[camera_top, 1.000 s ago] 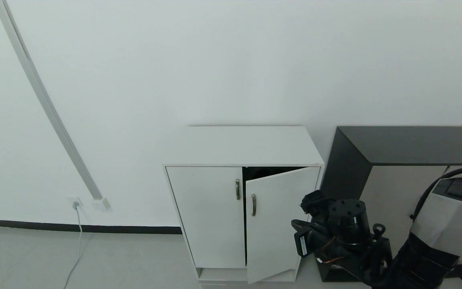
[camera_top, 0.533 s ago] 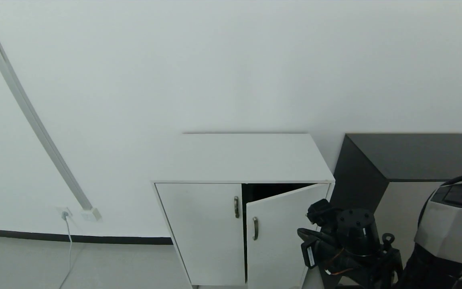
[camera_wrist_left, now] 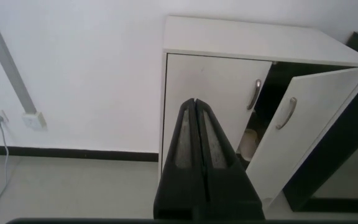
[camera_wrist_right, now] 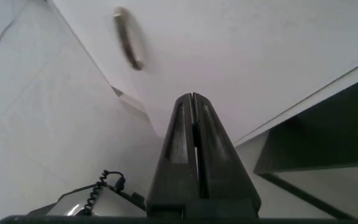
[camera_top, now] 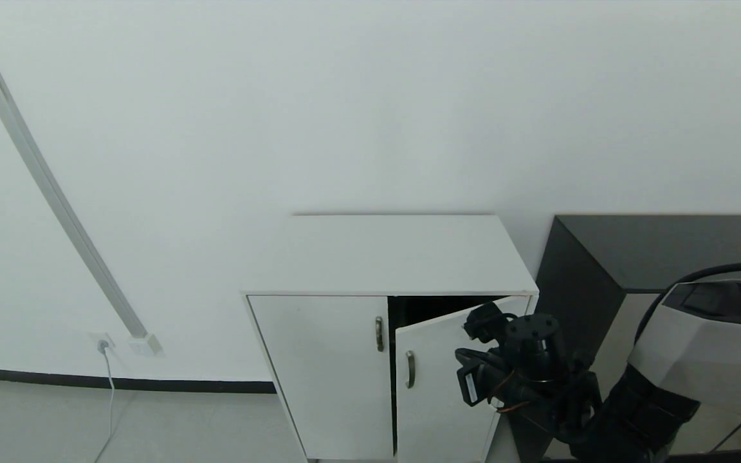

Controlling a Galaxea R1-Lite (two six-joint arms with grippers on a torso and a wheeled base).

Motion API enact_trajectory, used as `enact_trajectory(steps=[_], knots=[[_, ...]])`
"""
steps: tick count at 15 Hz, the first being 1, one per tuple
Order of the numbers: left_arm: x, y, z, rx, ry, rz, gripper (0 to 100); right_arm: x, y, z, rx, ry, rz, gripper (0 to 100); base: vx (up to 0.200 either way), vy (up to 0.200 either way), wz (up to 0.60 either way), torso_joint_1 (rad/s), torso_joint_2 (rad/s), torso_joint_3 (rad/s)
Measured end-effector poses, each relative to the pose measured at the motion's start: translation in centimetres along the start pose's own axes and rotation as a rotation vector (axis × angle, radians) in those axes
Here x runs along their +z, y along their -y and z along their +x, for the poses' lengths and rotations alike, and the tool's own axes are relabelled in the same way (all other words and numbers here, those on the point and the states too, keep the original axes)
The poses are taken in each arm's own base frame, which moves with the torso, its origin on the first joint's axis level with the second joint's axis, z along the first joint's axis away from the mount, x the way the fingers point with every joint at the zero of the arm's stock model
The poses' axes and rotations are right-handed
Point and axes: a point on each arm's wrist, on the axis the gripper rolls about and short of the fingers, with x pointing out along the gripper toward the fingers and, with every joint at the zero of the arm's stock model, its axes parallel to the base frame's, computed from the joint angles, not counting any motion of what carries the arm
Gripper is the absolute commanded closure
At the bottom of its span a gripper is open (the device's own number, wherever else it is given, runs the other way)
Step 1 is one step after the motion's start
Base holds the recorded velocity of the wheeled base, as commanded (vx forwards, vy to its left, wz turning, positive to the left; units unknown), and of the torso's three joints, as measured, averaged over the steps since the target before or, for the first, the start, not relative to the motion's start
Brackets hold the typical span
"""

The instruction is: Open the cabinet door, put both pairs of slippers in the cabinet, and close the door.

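Observation:
A white cabinet (camera_top: 396, 257) stands against the wall. Its left door (camera_top: 319, 366) is closed and its right door (camera_top: 435, 405) hangs ajar, with a dark gap at the top. My right wrist (camera_top: 512, 363) is in front of the ajar door, to the right of its handle (camera_top: 410, 369). In the right wrist view, my right gripper (camera_wrist_right: 193, 96) is shut and empty, its tips close to the door face (camera_wrist_right: 247, 56) below the handle (camera_wrist_right: 128, 38). My left gripper (camera_wrist_left: 195, 101) is shut and empty, some way back from the cabinet. A pale shape (camera_wrist_left: 248, 142) lies inside the gap; I cannot tell what it is.
A dark piece of furniture (camera_top: 653, 244) stands close to the cabinet's right side. A wall socket with a cable (camera_top: 103, 344) and a slanting conduit (camera_top: 42, 180) are at the left. Bare floor (camera_top: 119, 424) lies left of the cabinet.
The head camera shifted, so the cabinet sits lower in the picture. My right arm has moved left and up, across the ajar right door. The door's angle looks the same.

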Motion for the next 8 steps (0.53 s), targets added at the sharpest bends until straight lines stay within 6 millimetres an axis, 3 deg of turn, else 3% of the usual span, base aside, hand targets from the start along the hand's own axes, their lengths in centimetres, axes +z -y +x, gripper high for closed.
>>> enact_trajectory(steps=[8], knots=[[0.0,0.0,0.0,0.000,0.000,-0.002,100,0.8,0.7,3.9,-0.033,-0.021,0.010,100,0.000,0.000,0.00,0.000,0.00,0.000]])
